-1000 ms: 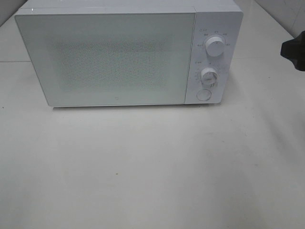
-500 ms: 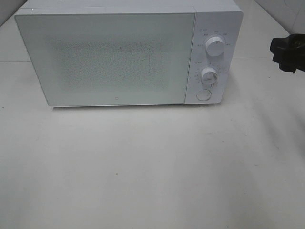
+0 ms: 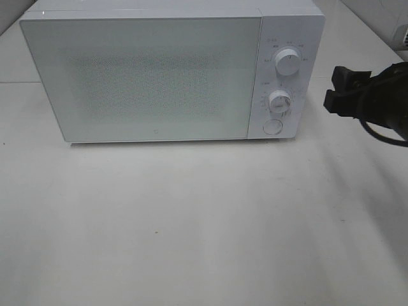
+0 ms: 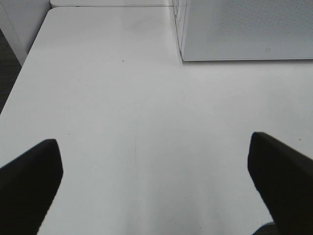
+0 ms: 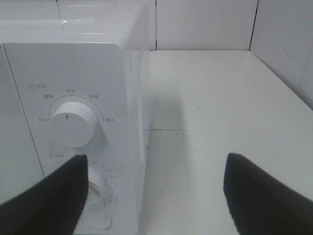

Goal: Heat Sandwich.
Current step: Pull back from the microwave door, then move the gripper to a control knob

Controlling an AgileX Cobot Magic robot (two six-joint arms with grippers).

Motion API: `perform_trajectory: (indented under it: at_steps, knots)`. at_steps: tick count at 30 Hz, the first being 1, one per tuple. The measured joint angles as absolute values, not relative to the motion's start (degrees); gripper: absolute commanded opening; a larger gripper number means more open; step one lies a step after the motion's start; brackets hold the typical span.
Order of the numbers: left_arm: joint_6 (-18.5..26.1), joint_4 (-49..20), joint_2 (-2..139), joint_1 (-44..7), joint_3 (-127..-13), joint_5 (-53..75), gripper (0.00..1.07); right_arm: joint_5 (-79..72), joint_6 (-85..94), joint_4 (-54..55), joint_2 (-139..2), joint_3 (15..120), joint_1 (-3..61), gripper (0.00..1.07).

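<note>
Tabletop (image 3: 191, 223), plain white, carries a white microwave (image 3: 159, 16) set toward the back. Farthest left, seen only from its own wrist camera, the left gripper (image 4: 156, 188) hangs over bare table near the oven's front corner, its dark jaws spread wide and holding nothing. Next comes the microwave door (image 3: 140, 80), a frosted, speckled panel that sits fully shut. Right of the door is the control panel: an upper knob (image 3: 288, 63), a lower knob (image 3: 280, 102) and a round button (image 3: 273, 127) at the bottom. Just right of the panel, level with the knobs but not touching them, the right gripper (image 3: 335, 88) points at the oven with its jaws well apart and empty. No sandwich shows in any view; it may lie behind the closed door, but the frosted panel hides the inside. The step in hand looks like working the controls. The next move likely calls for lining the open jaws around one knob, closing gently, then turning it.
</note>
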State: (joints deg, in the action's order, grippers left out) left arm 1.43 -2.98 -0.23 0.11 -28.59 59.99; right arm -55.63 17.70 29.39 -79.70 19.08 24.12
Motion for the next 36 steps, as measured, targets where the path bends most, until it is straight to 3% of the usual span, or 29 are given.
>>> perform_trajectory:
  at_steps: [7, 17, 36]
  knots:
    - [1.4, -3.0, -0.2, 0.1, -28.6, 60.0, 0.98, -64.9, 19.1, 41.6, -85.7, 19.1, 34.1, 0.76]
    - [1.4, -3.0, -0.2, 0.1, -28.6, 60.0, 0.98, -69.1, 19.2, 50.6, -90.3, 19.0, 42.8, 0.78]
    - [1.4, -3.0, -0.2, 0.1, -28.6, 60.0, 0.98, -69.2, 19.1, 51.0, -99.1, 24.2, 44.1, 0.76]
